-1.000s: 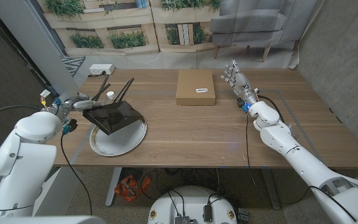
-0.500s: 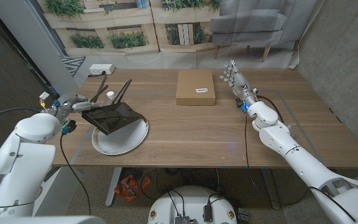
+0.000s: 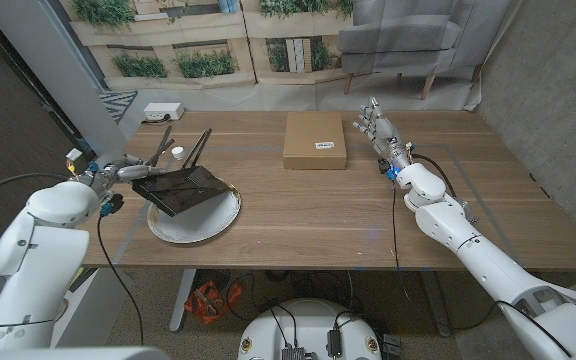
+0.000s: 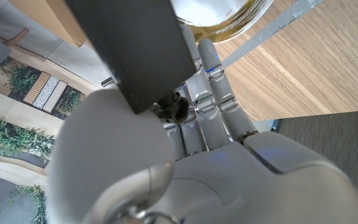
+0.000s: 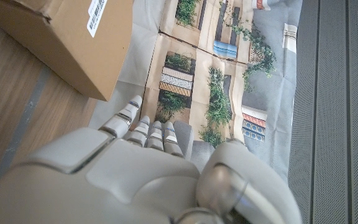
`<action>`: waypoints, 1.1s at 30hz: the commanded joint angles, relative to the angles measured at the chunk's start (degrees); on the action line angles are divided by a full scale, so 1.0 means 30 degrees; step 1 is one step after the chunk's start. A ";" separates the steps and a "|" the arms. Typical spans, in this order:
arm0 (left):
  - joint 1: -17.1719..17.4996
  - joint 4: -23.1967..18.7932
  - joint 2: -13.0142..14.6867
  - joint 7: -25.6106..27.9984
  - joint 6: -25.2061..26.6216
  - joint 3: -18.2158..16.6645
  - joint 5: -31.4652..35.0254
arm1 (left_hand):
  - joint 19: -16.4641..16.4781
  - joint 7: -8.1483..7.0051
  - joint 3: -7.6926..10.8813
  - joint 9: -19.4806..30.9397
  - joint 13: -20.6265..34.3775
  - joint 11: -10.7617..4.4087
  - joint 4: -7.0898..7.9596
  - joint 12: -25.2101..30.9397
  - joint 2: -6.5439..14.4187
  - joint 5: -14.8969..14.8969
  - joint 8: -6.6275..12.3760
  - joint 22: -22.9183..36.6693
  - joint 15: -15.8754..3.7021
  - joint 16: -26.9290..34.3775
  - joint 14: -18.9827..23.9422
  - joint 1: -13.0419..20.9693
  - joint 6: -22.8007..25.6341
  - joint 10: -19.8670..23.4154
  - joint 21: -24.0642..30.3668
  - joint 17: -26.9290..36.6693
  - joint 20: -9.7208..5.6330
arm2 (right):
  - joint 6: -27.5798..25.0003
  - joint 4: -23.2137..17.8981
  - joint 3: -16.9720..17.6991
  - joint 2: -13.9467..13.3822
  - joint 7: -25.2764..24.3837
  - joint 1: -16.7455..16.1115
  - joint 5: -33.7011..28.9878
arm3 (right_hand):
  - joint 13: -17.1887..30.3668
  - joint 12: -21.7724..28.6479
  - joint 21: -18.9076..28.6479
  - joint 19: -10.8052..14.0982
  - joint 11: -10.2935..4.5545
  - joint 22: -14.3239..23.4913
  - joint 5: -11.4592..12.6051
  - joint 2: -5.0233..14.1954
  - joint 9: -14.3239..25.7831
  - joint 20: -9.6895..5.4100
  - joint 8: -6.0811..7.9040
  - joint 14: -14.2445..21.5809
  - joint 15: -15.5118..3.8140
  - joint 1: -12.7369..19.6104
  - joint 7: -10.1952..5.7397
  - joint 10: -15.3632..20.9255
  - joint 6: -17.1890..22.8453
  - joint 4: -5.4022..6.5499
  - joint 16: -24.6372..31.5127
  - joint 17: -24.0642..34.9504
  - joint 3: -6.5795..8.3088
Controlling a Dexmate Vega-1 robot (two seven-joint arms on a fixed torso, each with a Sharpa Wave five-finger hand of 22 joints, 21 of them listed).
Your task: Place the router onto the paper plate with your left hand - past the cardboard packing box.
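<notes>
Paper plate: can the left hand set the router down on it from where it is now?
Probably yes. The left hand holds the router tilted over the paper plate, and nothing lies between them. The cardboard packing box sits well off to the side.

The router [image 3: 181, 187] is matt black plastic, and the paper plate [image 3: 194, 219] beneath it looks smooth and white with a faint sheen. The cardboard packing box [image 3: 315, 139] near the tabletop's far edge is dull brown cardboard bearing a white label; the table [image 3: 308, 205] is smooth, matt wood grain.
</notes>
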 commanded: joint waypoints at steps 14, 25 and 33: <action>0.0206 0.0861 0.0353 -0.0438 0.0208 0.0332 -0.0711 | -0.0215 0.0032 0.0142 0.0050 0.0143 -0.0877 0.0025 -0.0204 0.0145 0.0069 -0.0146 0.0013 -0.2263 -0.0105 0.2066 0.0150 0.0090 0.0798 0.0312 0.0102 -0.0873 | 0.0060 0.0284 -0.0006 0.0095 0.0045 0.0090 0.0048 | 0.0105 -0.0010 0.0047 0.0104 -0.0009 0.0052 0.0147 0.0027 0.0063 -0.0019 0.0044 0.0176 0.0025 -0.0070 0.0087 0.0202 0.0096 0.0022 -0.0001 0.0059 0.0068; 0.0336 0.1107 0.0194 -0.0290 0.0559 0.0406 -0.0906 | -0.0302 0.0050 0.0176 0.0166 0.0224 -0.0911 0.0053 -0.0305 0.0178 0.0081 -0.0220 0.0001 -0.2279 -0.0184 0.2013 0.0093 -0.0058 0.0744 0.0414 0.0112 -0.0865 | 0.0013 0.0111 0.0015 0.0015 -0.0027 -0.0017 0.0017 | 0.0104 -0.0012 0.0046 0.0105 -0.0005 0.0052 0.0144 0.0026 0.0063 -0.0020 0.0049 0.0169 0.0035 -0.0074 0.0084 0.0195 0.0101 0.0016 -0.0005 0.0058 0.0075; 0.0355 0.1449 0.0084 -0.0215 0.0919 0.0398 -0.1030 | -0.0343 -0.0053 0.0221 0.0239 0.0320 -0.0883 0.0035 -0.0367 0.0208 0.0093 -0.0272 -0.0006 -0.2306 -0.0228 0.1986 0.0108 -0.0154 0.0659 0.0491 0.0131 -0.0839 | -0.0094 -0.0051 0.0036 -0.0011 -0.0108 -0.0111 0.0074 | 0.0104 -0.0011 0.0048 0.0111 -0.0017 0.0052 0.0141 0.0031 0.0063 -0.0032 0.0051 0.0170 0.0024 -0.0076 0.0091 0.0195 0.0103 0.0013 -0.0005 0.0058 0.0082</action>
